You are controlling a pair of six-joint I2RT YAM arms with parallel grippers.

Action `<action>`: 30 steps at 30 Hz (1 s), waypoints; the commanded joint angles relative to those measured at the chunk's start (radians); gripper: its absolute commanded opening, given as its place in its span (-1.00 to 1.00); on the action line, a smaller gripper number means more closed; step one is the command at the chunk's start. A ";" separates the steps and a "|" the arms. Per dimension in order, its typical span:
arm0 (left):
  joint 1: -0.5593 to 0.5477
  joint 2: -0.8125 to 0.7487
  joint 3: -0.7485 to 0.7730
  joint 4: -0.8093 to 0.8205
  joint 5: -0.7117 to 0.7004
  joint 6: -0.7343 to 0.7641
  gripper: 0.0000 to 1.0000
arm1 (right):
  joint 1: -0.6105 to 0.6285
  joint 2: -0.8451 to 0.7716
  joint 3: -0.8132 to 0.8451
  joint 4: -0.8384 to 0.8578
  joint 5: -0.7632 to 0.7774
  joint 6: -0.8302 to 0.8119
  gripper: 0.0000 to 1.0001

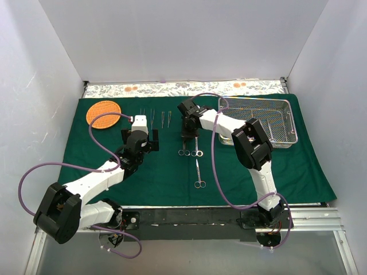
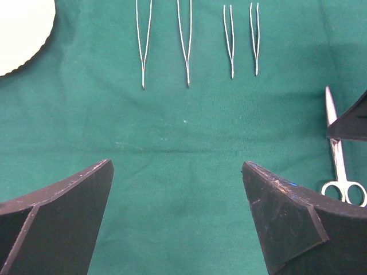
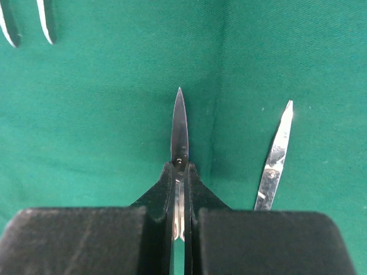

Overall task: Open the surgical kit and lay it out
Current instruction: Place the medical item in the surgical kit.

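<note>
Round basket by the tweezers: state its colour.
Orange. The basket shows best in the top external view.

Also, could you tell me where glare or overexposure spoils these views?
Left wrist: the basket is blown out to white. Right wrist: glare on the loose scissors blade, while the gripped scissors are readable. Top external: evenly lit, no glare on the green cloth.

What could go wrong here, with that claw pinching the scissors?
The right gripper pinches the held scissors on a thin edge, so they might twist or slip. Their sharp tip could snag the cloth. The second scissors lie close beside them; a crooked set-down might knock them askew.
</note>
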 commanded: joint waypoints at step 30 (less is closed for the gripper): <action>-0.006 -0.032 -0.018 0.018 0.006 0.017 0.91 | -0.115 -0.151 0.161 -0.107 0.013 -0.252 0.19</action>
